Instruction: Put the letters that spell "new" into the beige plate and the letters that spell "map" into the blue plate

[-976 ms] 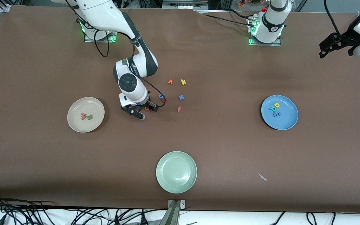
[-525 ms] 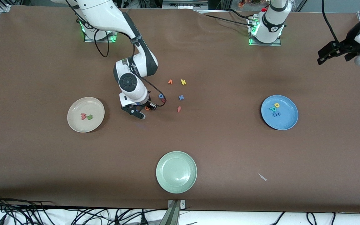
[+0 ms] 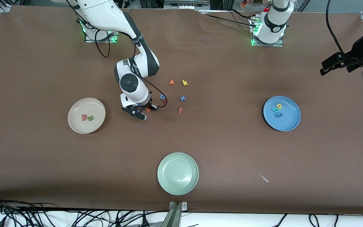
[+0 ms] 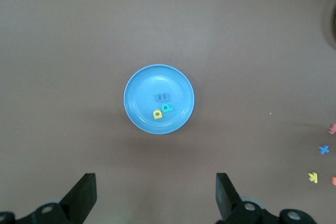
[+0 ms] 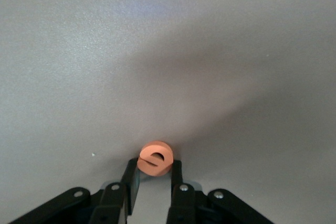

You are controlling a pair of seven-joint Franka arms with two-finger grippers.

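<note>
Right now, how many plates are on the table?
3: beige plate toward the right arm's end, blue plate toward the left arm's end, pale green plate nearest the front camera.

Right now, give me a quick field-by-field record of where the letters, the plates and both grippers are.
beige plate: holds red-pink w and green n
blue plate: holds yellow a, teal p, blue m
orange e: pinched in the right gripper
right gripper: shut on the orange e, low at the table between the beige plate and the loose letters
left gripper: open, held high at the left arm's end of the table, still moving
pale green plate: no letters in it, nearest the front camera
</note>
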